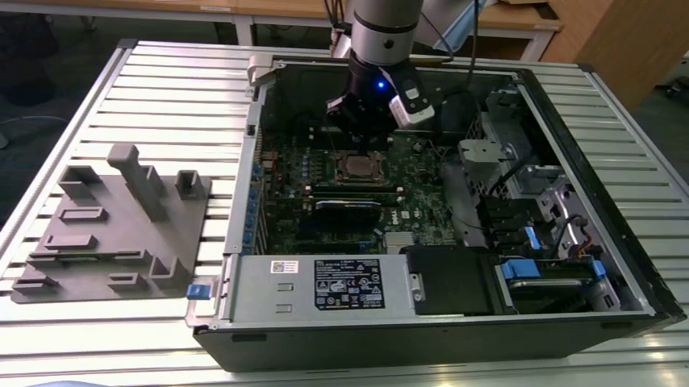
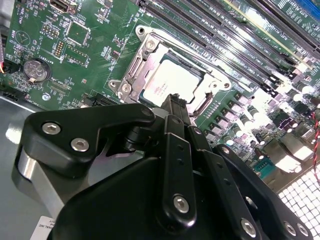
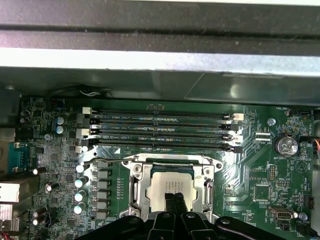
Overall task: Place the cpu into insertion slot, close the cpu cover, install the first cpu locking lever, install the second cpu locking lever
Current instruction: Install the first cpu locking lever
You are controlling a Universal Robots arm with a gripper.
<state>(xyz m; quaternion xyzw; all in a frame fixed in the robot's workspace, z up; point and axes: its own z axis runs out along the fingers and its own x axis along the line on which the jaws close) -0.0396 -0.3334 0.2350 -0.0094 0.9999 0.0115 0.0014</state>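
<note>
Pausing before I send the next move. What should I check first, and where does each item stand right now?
1. cpu lying flat in the insertion slot: ok.
2. cpu cover down around the chip: ok.
3. Locking levers latched: cannot tell.
4. gripper shut and empty: ok.
5. Gripper tip over the cpu's near edge, clear of its surface: cannot tell.
</note>
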